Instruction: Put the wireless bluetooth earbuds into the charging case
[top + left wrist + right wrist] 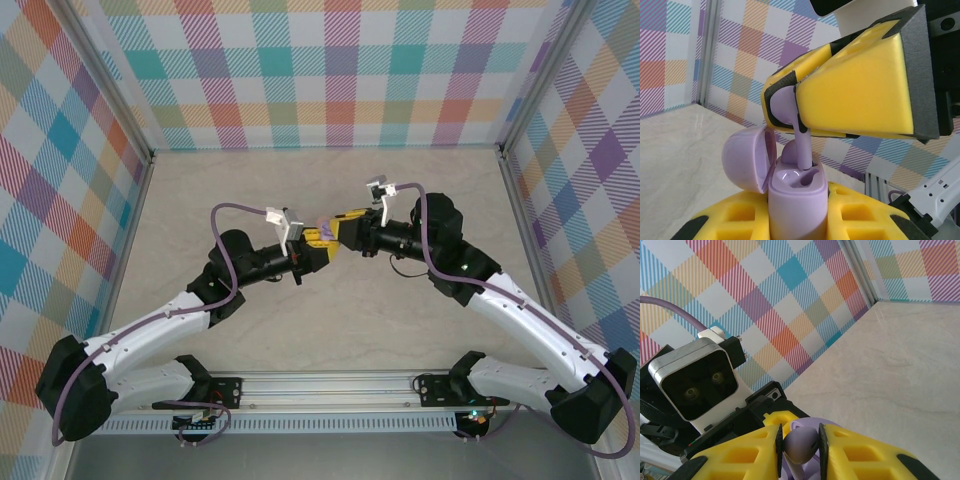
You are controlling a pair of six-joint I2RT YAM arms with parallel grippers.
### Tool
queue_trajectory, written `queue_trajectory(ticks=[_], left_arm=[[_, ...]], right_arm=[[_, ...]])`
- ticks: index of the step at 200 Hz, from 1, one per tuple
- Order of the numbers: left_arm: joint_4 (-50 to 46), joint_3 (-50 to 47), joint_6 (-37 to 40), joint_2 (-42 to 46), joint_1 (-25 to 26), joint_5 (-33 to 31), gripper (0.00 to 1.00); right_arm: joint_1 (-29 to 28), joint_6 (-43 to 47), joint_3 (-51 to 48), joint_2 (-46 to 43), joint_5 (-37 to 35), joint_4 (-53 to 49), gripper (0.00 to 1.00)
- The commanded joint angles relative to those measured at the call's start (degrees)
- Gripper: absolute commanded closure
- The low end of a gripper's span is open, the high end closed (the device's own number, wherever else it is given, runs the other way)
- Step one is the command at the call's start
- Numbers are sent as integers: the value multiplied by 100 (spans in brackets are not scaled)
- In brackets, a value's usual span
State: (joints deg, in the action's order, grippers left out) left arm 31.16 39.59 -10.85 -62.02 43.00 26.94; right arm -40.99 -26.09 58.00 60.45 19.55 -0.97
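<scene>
My left gripper (pixel 799 212) is shut on a purple charging case (pixel 797 200), which stands upright between its yellow fingers with the lid (pixel 742 157) swung open to the left. My right gripper (pixel 781 107) comes in from above, shut on a purple earbud (pixel 803 145). The earbud's stem tip is just over the case's open top. A rounded purple shape (pixel 789 152) sits in the case behind the stem. In the right wrist view the earbud's head (pixel 801 444) is pinched between the black pads (pixel 778 447). Seen from above, both grippers (pixel 316 240) (pixel 343 232) meet above the table's middle.
The marble-look table (pixel 330 330) lies below the raised grippers. Checked walls (pixel 320 70) stand at the back and on both sides. An aluminium rail (pixel 330 385) runs along the near edge between the arm bases. The left wrist camera (pixel 695 382) is close in front of the right gripper.
</scene>
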Motion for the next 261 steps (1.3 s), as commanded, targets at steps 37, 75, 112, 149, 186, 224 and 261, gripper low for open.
queue_trajectory(ticks=[37,75,112,149,186,224,261], left_arm=[[101,195,52,207,89,-158,100],[83,201,48,193,92,-180,100],[53,203,31,165,90,-163,100],[16,227,19,107,89,-207,100],[-109,269,11,18,96,-206,100],[-134,294,-5,-38,111,-197,100],[-595,357,28,19,115,-557,100]], right_arm=[[-74,105,177,55,-4,18,74],[-117,105,177,73,-78,19,73],[-146,117,186,92,-203,21,74],[-163,82,194,118,-266,78,74],[-172,88,186,108,-365,80,74],[-173,86,203,143,-397,76,74],[-172,94,133,-3,-750,-44,74]])
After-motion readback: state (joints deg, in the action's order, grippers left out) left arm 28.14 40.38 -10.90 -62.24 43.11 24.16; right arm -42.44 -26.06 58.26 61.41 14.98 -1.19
